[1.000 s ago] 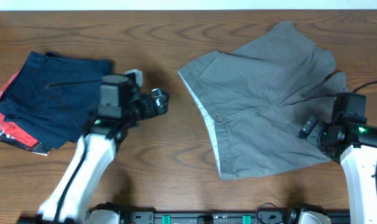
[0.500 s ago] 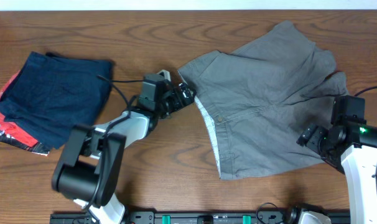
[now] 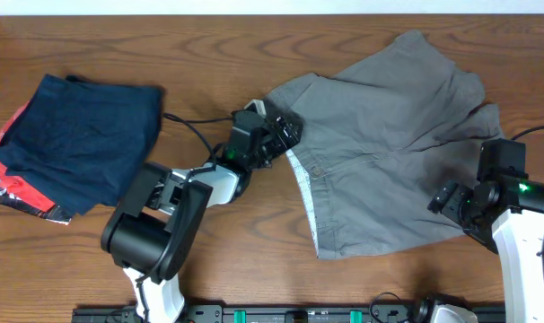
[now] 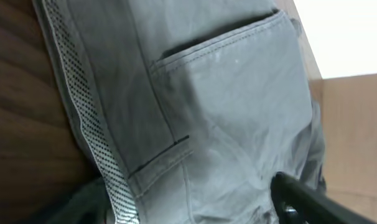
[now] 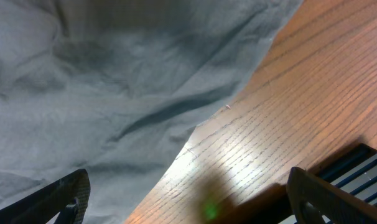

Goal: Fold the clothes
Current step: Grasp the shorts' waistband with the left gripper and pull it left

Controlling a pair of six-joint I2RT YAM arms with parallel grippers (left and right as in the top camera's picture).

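The pair of plain grey cotton shorts (image 3: 389, 135) lies spread flat and unfolded on the right half of the brown wooden table (image 3: 209, 54). Its waistband (image 3: 303, 193) faces left, and the 2 legs point right and far. The waistband's white mesh lining (image 4: 83, 124) is turned up, with a pocket seam beside it.

The left gripper (image 3: 288, 133) sits at the far-left corner of the waistband. In the left wrist view 1 dark finger (image 4: 297, 196) shows low right and a blurred dark shape low left, so the jaws appear spread and hold nothing.

The right gripper (image 3: 444, 199) sits over the near-right leg hem. Its 2 fingers (image 5: 328, 193) stand wide apart, released, above the cloth edge and bare wood.

Judged step: both arms are positioning for the first grasp, and no fold is made yet. The next move calls for each gripper to descend, pinch its edge, then lift and carry 1 half over the other.

A folded navy-blue garment (image 3: 79, 139) lies at the far left, well apart, on top of a red garment with black edge (image 3: 12, 193).
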